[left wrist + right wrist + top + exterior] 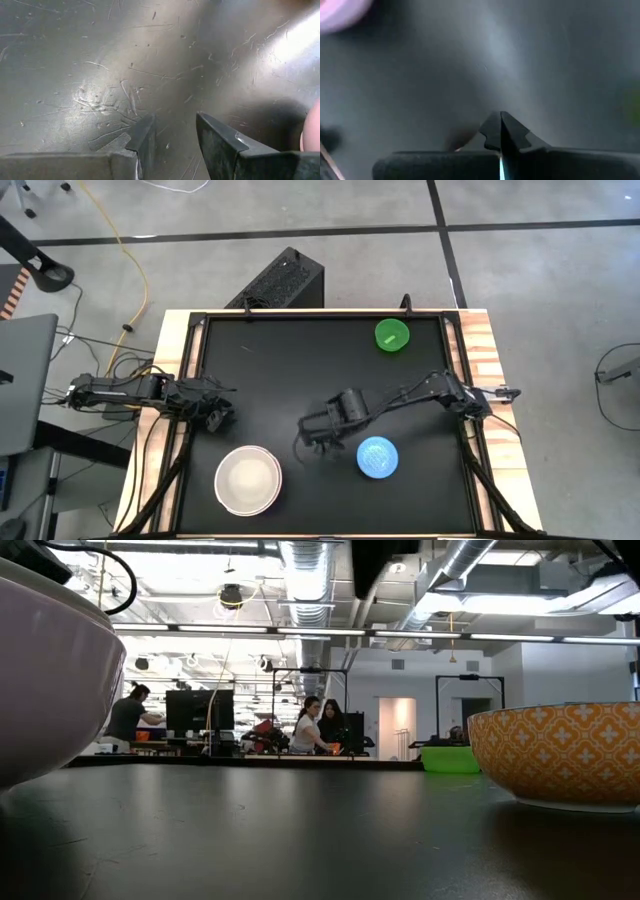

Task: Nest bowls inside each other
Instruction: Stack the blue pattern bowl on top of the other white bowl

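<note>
Scratched black tabletop point(300, 370); people point(318, 727) at desks behind; right tool point(501, 131) pressed together, left tool point(172, 137) spread.

In the low view, a pale bowl point(50, 660) is cut off by the left edge and a patterned orange bowl point(560, 755) by the right — neither shows whole. A pink blur point(342, 12) fills the right wrist view's upper left corner. The people point(318, 725) at mid-frame are small but plain to see.
</note>
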Tool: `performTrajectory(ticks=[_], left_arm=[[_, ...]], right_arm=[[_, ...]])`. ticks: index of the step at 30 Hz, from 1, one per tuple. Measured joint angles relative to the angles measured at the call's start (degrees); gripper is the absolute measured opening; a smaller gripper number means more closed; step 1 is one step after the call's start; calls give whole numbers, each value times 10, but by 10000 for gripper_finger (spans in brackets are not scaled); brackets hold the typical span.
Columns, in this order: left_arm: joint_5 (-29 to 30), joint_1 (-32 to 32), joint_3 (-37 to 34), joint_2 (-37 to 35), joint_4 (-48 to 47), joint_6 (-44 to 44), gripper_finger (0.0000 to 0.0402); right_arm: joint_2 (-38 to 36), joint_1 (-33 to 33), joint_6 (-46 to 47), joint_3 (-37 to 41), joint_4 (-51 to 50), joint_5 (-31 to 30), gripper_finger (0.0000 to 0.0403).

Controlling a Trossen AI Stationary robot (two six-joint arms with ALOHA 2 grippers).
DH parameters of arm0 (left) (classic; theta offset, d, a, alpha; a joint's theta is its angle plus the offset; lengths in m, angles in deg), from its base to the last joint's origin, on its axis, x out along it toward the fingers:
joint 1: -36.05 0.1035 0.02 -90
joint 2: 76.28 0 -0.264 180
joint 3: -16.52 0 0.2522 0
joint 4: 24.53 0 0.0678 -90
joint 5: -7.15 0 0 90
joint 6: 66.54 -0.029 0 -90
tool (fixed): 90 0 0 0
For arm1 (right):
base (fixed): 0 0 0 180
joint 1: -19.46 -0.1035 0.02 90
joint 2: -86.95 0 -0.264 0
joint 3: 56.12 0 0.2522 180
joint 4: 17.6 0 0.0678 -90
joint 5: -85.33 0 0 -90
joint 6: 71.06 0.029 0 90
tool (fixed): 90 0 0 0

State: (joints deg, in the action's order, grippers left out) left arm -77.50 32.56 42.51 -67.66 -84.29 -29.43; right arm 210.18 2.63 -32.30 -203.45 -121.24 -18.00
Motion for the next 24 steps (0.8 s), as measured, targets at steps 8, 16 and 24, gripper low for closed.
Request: performTrajectory(ticks=[8,16,24], left_arm=[[0,0,0,0,0,0,128],[0,0,0,0,0,0,128],[0,0,0,0,0,0,128]], right_arm=[[-54,-34,77,147,3,56,13],[-275,-52,268,417,105,-5,12],[-385,-68,437,584,198,-27,68]])
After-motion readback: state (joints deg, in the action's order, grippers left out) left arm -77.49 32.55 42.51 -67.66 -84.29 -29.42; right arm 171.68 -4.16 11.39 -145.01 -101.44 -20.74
